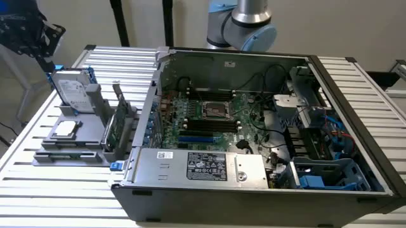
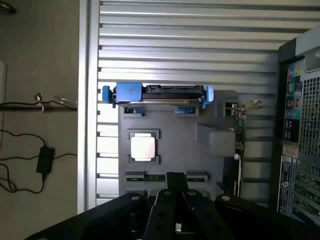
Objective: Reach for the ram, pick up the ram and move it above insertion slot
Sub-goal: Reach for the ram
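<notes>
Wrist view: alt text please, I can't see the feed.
The gripper hangs over the ram, which lies flat in a grey holder on the slatted table. A silver processor chip and a blue-framed hard drive share the holder.

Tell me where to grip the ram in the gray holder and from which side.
Pinch the ram near the middle of its upper long edge, across its flat faces, coming straight down. It seems to stand on edge in a slot of the gray holder, ends bracketed, so probably just that edge is free.

Claw [image 2: 176, 181] aimed straight down, drawn fully closed.
</notes>
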Controlling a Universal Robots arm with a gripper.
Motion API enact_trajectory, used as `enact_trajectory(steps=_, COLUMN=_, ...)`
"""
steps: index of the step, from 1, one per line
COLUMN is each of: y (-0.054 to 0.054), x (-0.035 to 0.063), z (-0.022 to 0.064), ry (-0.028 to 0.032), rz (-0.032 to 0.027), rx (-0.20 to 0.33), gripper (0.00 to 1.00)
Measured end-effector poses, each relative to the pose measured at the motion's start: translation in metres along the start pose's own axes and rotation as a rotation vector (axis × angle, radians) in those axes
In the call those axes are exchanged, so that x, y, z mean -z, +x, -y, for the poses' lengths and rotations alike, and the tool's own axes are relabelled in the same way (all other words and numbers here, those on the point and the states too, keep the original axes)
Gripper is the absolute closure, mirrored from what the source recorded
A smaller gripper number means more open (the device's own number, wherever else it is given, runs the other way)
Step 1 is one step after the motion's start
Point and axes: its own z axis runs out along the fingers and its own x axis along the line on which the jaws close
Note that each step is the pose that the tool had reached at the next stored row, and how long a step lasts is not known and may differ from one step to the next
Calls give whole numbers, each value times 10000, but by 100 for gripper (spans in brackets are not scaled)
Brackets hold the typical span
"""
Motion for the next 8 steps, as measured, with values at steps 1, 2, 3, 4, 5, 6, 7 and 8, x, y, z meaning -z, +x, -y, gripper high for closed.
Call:
enact_trajectory(steps=1, y=0, x=0, z=0, ry=0, rz=1, rx=0, gripper=89)
enact_trajectory(steps=2, y=0, x=0, z=0, ry=0, rz=0, rx=0, gripper=89)
enact_trajectory(steps=3, y=0, x=0, z=0, ry=0, rz=0, rx=0, gripper=89)
enact_trajectory(steps=4, y=0, x=0, z=0, ry=0, rz=0, rx=0, gripper=89)
enact_trajectory(steps=5, y=0, x=0, z=0, ry=0, rz=0, rx=0, gripper=89)
enact_trajectory(steps=6, y=0, x=0, z=0, ry=0, rz=0, rx=0, gripper=89)
enact_trajectory(steps=7, y=0, x=0, z=0, ry=0, rz=1, rx=0, gripper=89)
enact_trajectory(steps=8, y=0, x=0, z=0, ry=0, rz=0, rx=0, gripper=89)
